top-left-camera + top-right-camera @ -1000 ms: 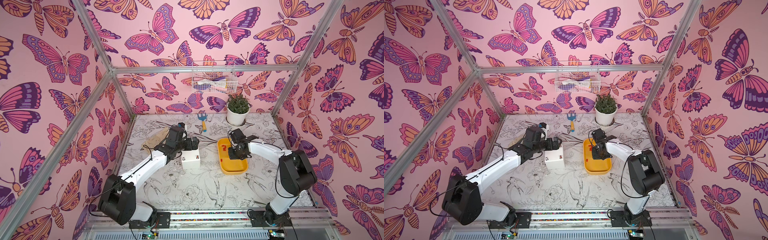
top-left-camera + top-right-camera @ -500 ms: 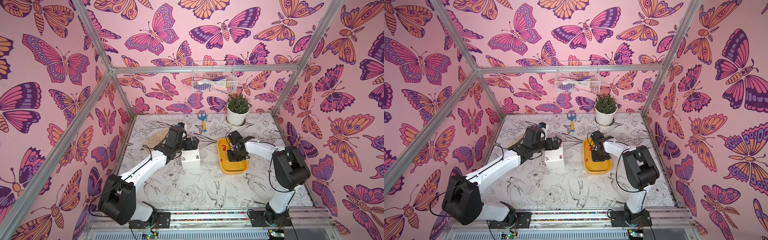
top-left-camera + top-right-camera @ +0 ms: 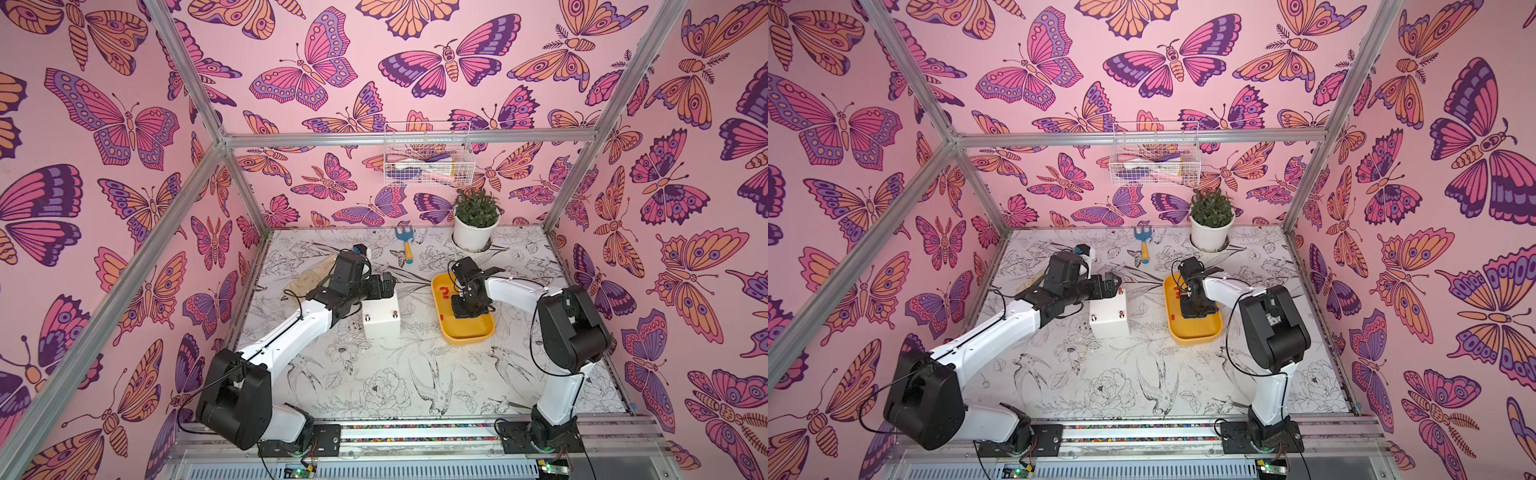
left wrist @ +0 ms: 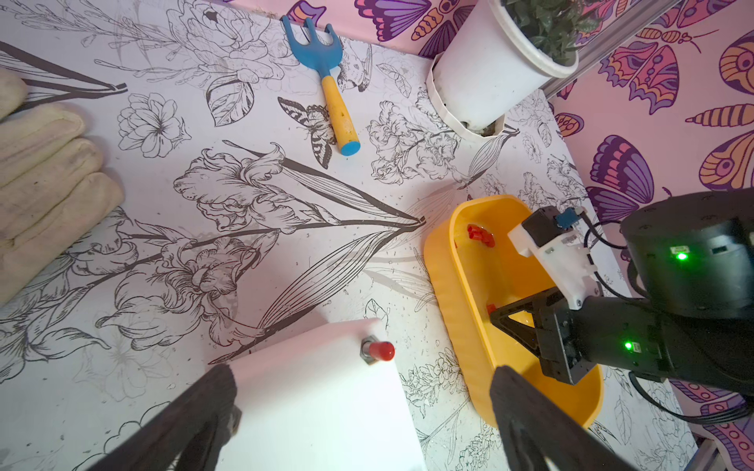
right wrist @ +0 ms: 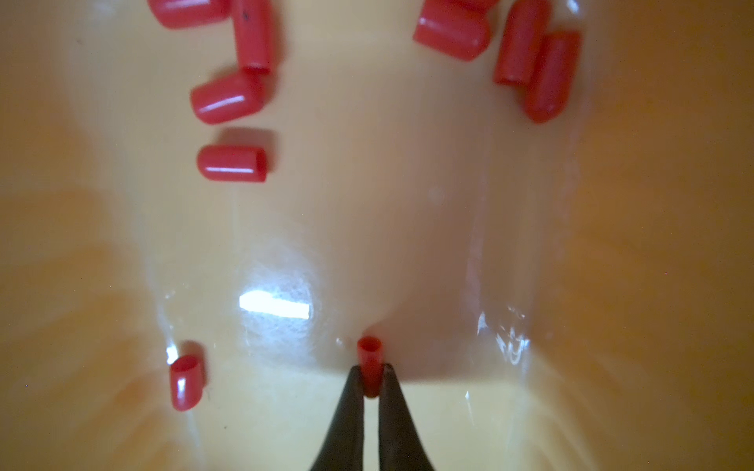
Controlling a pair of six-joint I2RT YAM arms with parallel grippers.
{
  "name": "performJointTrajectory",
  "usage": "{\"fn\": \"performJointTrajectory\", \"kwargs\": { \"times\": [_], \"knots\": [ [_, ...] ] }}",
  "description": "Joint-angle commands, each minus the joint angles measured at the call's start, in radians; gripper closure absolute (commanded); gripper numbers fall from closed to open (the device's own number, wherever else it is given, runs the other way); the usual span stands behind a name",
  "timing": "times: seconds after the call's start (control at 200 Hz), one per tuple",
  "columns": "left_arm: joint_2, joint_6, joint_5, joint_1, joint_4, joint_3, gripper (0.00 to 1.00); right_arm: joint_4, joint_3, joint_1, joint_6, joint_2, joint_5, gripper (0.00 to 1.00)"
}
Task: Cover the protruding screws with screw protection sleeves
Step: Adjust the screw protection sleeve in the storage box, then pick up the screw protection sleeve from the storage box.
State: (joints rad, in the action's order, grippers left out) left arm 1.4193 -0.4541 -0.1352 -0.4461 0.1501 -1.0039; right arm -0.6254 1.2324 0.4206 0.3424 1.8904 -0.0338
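The white box [image 3: 380, 324] stands mid-table. On one far corner of it a screw wears a red sleeve [image 4: 377, 350]. A near corner shows another red-capped screw [image 3: 395, 314] and beside it a bare screw [image 3: 367, 319]. My left gripper [image 4: 361, 407] is open and hovers above the box's far end, its fingers not touching it. Inside the yellow tray [image 3: 465, 334], my right gripper [image 5: 370, 375] is shut on one red sleeve [image 5: 370, 352], which stands upright, open end up. Several loose sleeves [image 5: 232, 163] lie on the tray floor.
A potted plant [image 3: 476, 226] and a blue rake with a yellow handle [image 3: 406, 245] sit at the back. A beige glove [image 4: 45, 175] lies behind the left arm. A wire basket [image 3: 426, 164] hangs on the back wall.
The right arm has swung its elbow inward and the gripper has shifted a little along the tray. The left arm has stayed still.
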Motion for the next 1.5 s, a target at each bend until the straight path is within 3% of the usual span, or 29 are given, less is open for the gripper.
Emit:
{"fn": "performJointTrajectory", "kwargs": {
  "times": [0.0,0.13,0.476,1.036,1.492],
  "knots": [
    [-0.007,0.003,-0.011,0.010,-0.005,-0.015,0.00,-0.023,0.027,-0.003,-0.014,0.037,-0.014,0.89],
    [-0.004,0.002,-0.014,0.016,-0.002,-0.025,0.00,-0.028,0.039,-0.006,-0.017,0.040,-0.015,0.89],
    [-0.022,-0.018,-0.011,0.037,0.071,-0.064,0.00,-0.091,0.071,-0.008,-0.029,-0.004,-0.025,0.77],
    [-0.077,-0.049,0.017,0.064,0.133,-0.095,0.00,-0.143,0.123,-0.016,-0.061,0.022,0.008,0.77],
    [-0.066,-0.047,0.016,0.067,0.130,-0.100,0.00,-0.154,0.121,-0.050,-0.069,0.021,-0.034,0.78]
  ]
}}
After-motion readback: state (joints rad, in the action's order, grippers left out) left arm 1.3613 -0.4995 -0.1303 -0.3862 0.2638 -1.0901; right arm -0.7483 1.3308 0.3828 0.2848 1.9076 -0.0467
